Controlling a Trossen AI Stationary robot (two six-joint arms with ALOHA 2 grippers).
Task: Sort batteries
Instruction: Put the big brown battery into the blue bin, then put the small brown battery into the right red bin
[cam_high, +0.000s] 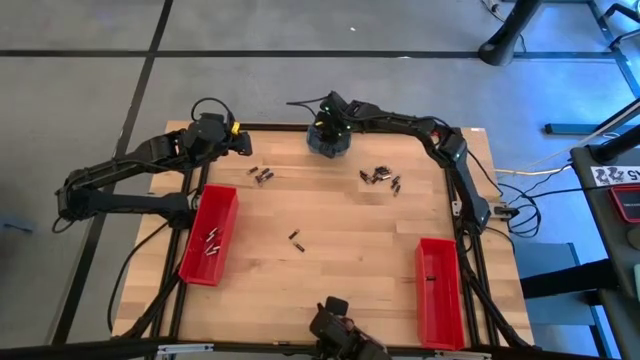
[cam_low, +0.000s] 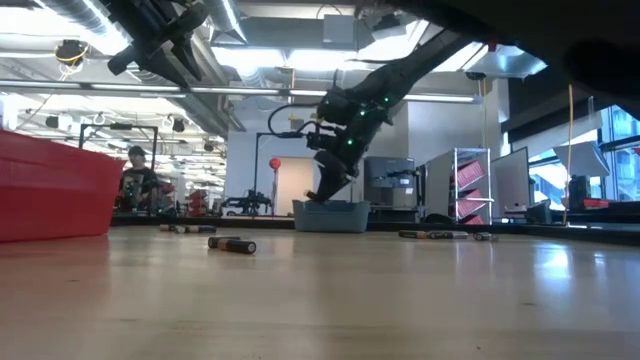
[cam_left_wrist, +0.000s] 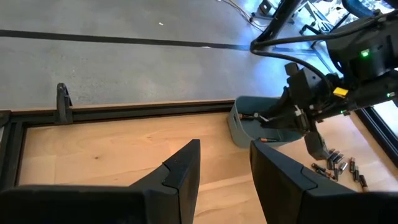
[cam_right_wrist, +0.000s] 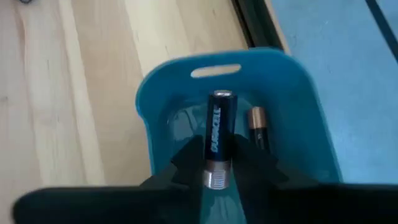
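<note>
The right gripper (cam_right_wrist: 217, 177) is positioned over the blue dish (cam_right_wrist: 155, 106) at the table's 12 o'clock edge, its fingers closed against a black Duracell battery (cam_right_wrist: 217, 134). A second battery (cam_right_wrist: 257, 127) lies inside the dish. The left gripper (cam_left_wrist: 225, 174) hovers near 10 o'clock, fingers parted and empty. Loose batteries (cam_high: 380, 178) lie scattered at 1 o'clock.

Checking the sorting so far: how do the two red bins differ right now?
The left red bin holds several batteries and lies at an angle; the right red bin shows just one small dark item and lies nearly square with the table edge. Both are long, red and open-topped.
</note>
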